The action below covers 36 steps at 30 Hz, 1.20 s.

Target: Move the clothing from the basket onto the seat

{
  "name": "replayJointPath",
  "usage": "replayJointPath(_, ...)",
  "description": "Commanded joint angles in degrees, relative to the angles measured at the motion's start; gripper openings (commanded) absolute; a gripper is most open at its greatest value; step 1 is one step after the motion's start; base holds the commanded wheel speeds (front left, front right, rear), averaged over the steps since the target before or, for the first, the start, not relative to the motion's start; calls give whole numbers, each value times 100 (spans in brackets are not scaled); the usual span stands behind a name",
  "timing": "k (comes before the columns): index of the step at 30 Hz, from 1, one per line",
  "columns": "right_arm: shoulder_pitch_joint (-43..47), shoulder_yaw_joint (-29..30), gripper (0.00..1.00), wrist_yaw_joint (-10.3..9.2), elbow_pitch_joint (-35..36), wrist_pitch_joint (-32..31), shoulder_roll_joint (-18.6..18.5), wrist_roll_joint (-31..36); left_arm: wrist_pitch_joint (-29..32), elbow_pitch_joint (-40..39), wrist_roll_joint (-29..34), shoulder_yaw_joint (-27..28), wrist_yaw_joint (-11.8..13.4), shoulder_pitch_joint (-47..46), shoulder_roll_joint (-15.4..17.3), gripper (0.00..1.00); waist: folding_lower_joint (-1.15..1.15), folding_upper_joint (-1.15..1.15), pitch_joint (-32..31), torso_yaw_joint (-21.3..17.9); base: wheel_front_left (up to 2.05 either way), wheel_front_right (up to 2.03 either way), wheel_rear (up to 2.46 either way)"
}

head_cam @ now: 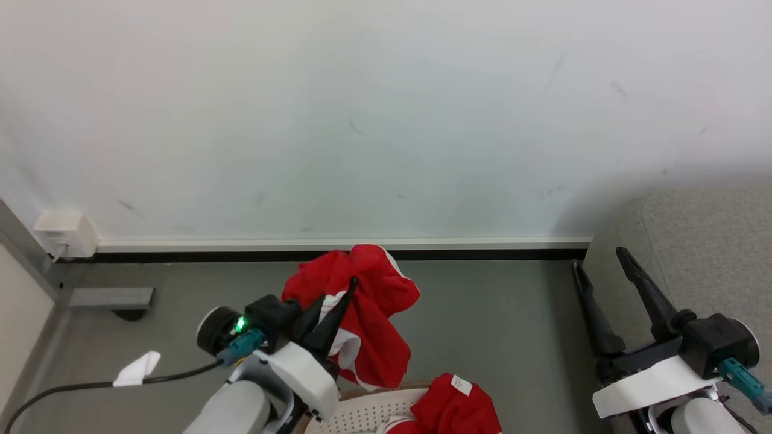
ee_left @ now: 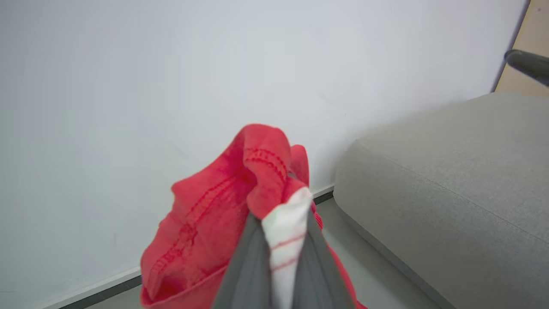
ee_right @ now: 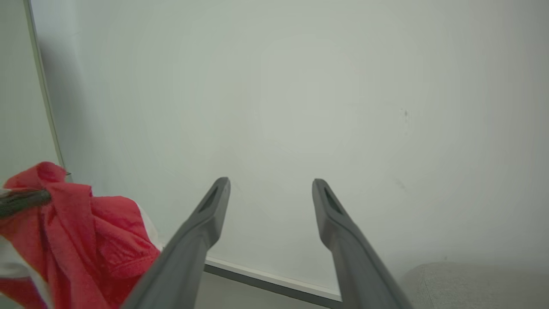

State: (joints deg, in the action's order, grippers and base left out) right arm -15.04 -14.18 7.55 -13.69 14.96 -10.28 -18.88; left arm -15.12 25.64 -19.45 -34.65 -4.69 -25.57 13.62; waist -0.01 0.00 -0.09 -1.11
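My left gripper (head_cam: 344, 295) is shut on a red garment of the clothing (head_cam: 374, 313), which hangs bunched in the air above the floor; in the left wrist view its fingers (ee_left: 253, 257) pinch red and white-striped fabric (ee_left: 214, 214). A second red piece (head_cam: 455, 407) with a small white label lies in the white perforated basket (head_cam: 362, 413) at the bottom edge. The grey seat (head_cam: 705, 253) rises at the right, also the seat (ee_left: 450, 184) in the left wrist view. My right gripper (head_cam: 600, 259) stands open and empty beside the seat, its fingers (ee_right: 214, 206) spread before the wall; the held clothing (ee_right: 73, 231) shows at left.
A white wall with a baseboard (head_cam: 338, 244) runs across the back. A wall socket box (head_cam: 63, 232) and a grey bracket (head_cam: 108, 298) sit at the left. A black cable with a white tag (head_cam: 137, 367) trails over the grey floor (head_cam: 500, 319).
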Motion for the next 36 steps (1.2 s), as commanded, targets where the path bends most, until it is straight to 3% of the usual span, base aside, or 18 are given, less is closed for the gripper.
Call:
replayJointPath(1, 84, -31, 100, -12, 33, 16, 2, -41, -4, -110, -99, 54, 2, -20, 1, 0, 1, 0, -61, 20, 0, 0, 0)
replayJointPath(21, 339, -478, 100, -12, 425, 16, 116, 37, 234, -1361, -504, 363, 99, -85, 195, 0, 1, 0, -154, 37, 0, 0, 0)
replayJointPath(36, -747, -3043, 100, -12, -373, 11, -212, -1206, 264, -1380, -541, 95, 27, -156, 13, 0, 1, 0, -172, 322, 0, 0, 0)
